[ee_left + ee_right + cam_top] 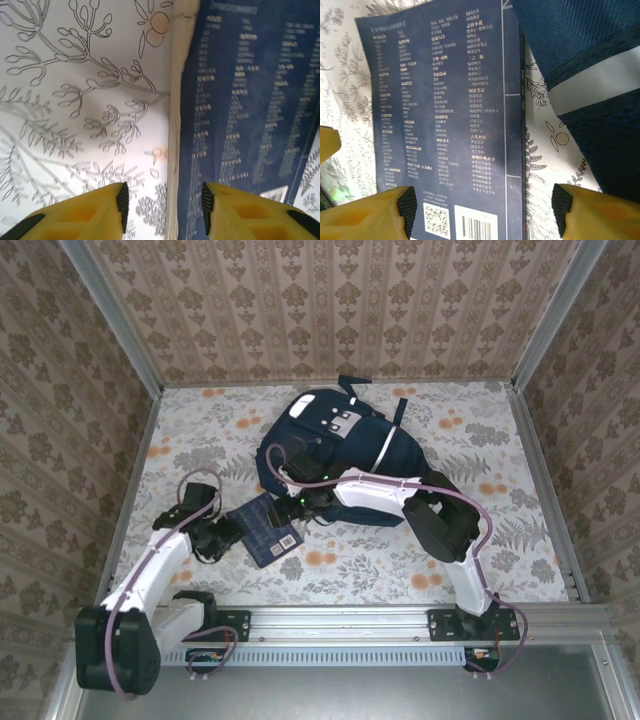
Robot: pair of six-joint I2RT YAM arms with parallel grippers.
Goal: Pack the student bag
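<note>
The student bag (340, 445), a navy backpack with a white stripe (595, 82), lies at the back middle of the table. A dark blue book (265, 528) lies flat in front of it, back cover up with a barcode. My left gripper (225, 535) is at the book's left edge. In the left wrist view its jaws (165, 207) stand open astride the pale page edge (175, 150), with neither pad touching it. My right gripper (300, 502) hovers over the book's right end. Its jaws (485, 210) are open wide across the book (445, 100), holding nothing.
A floral cloth (200, 440) covers the table. Metal rails run along both sides (130, 490) and the near edge, and patterned walls close in the back. The bag's blue fabric (585, 40) lies just beside the book's spine.
</note>
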